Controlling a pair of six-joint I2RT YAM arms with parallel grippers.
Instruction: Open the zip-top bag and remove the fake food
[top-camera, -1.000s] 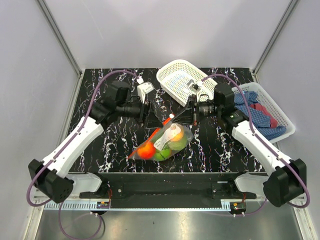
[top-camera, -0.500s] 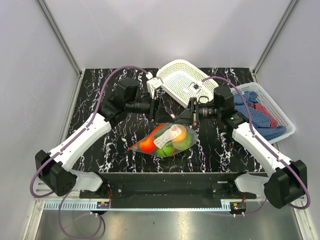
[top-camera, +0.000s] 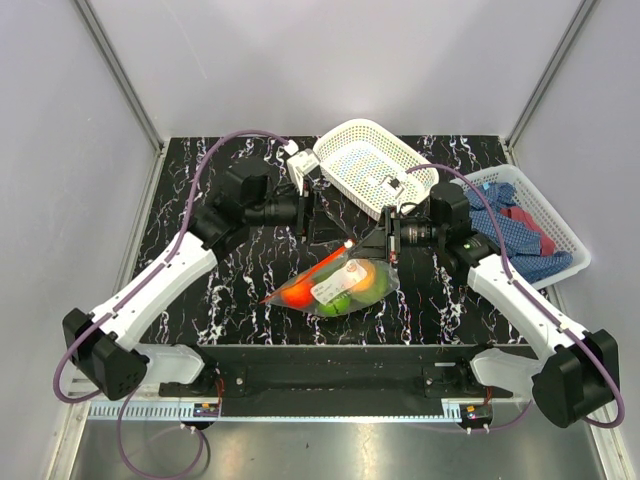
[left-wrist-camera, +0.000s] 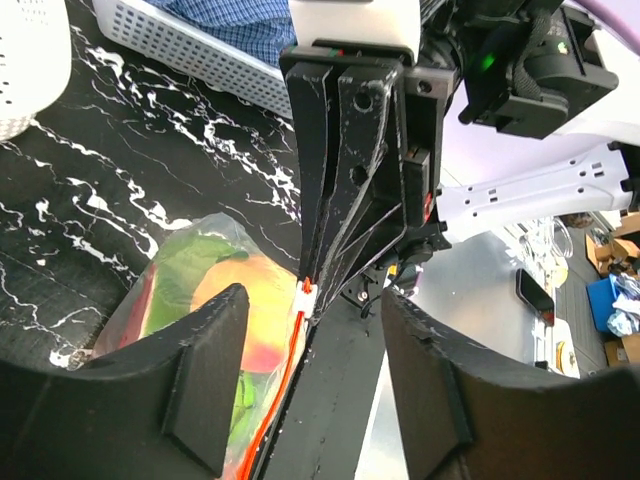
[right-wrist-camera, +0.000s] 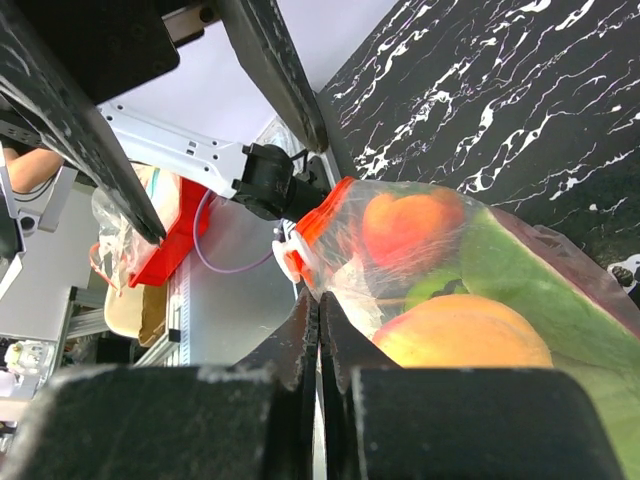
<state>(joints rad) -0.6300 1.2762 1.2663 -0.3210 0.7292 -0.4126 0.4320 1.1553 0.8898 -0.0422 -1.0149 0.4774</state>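
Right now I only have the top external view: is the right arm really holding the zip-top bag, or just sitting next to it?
Observer: Holding it. In the right wrist view the fingers of the right gripper are pressed shut on the clear edge of the zip-top bag, beside its orange zip strip.
Operator: And the left side?
Observer: The left wrist view shows the left gripper open, its fingers apart and not touching the bag.
Operator: Any slider visible?
Observer: Yes, a small white tab at the strip's end, just ahead of the left gap.
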